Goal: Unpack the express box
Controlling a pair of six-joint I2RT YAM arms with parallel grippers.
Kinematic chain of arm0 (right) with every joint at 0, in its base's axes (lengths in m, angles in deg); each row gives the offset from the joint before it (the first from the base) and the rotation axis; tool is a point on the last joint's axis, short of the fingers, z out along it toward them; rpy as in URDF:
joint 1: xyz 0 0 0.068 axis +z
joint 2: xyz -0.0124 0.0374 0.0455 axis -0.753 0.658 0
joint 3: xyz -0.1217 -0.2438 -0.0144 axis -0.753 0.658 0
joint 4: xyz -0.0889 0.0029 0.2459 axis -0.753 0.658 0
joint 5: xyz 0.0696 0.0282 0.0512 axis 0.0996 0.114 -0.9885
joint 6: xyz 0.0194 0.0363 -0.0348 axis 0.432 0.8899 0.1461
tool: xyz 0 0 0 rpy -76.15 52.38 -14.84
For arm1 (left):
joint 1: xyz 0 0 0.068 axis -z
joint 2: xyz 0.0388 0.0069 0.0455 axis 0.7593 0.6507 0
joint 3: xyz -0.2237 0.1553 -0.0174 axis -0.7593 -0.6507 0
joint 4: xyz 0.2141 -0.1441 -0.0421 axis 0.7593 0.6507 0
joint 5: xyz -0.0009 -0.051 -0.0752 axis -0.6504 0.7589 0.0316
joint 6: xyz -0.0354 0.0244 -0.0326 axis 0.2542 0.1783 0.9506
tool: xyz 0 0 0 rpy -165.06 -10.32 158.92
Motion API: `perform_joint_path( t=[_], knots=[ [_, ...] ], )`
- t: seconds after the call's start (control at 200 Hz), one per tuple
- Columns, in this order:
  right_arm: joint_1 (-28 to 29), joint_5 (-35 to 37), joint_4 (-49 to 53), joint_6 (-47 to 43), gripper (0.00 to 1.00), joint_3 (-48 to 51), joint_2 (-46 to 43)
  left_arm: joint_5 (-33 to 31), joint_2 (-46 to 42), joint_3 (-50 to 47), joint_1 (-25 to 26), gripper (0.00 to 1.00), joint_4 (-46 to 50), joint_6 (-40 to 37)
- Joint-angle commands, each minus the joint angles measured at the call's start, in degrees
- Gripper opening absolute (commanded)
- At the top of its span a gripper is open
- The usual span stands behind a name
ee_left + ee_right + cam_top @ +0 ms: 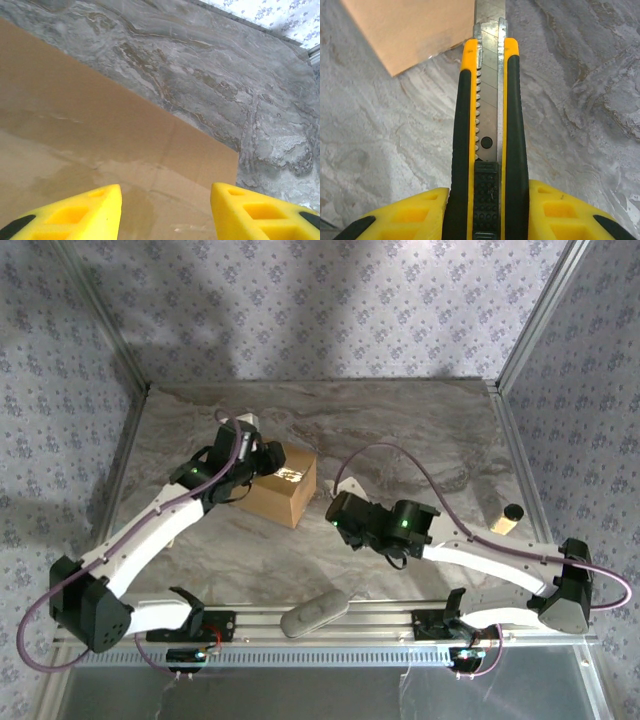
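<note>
Clenched in my right pincer (pixel 487 197) is one yellow-and-black utility knife (pixel 487 115), blade out, running beside a corner of the cardboard box (pixel 415 30). My left pincer (pixel 165 197) hangs spread and empty just over the box's glossy taped top. From above: one box left of centre on the table (pixel 430 430), one flat grey object (pixel 313 612) near my bases, and one black-capped yellowish cylinder on the right.

Soft, even light from overhead is washing the marble worktop (pixel 420 430), while broad grey shadows are pooling on the patterned back wall (pixel 300 300). Glare is flaring off the taped top of the express box (pixel 288 498), a dull sheen spreading across it up close. The utility knife (pixel 487 125) is showing crisp in the right wrist view.
</note>
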Motion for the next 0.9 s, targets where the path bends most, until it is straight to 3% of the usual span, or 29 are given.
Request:
perform_joint_path(
  t=[0.0,0.265,0.45,0.895],
  knots=[
    [-3.9,-2.4,-5.7,-1.4,0.0,0.4,-0.8,-0.8,-3.9,1.1,-1.4,0.51,7.1,0.7],
    [-16.4,-4.8,-22.3,-7.8,0.0,-1.0,6.0,-0.6,-14.7,-10.0,-2.9,0.49,10.7,6.8],
    [-22.8,-9.9,-34.1,-12.1,0.0,-6.0,15.1,1.2,-15.9,-12.8,-3.5,0.48,12.5,7.7],
    [-24.6,-12.6,-41.0,-19.8,0.0,-17.0,30.0,5.5,-10.1,-15.0,-7.8,0.47,5.7,7.1]
  ],
)
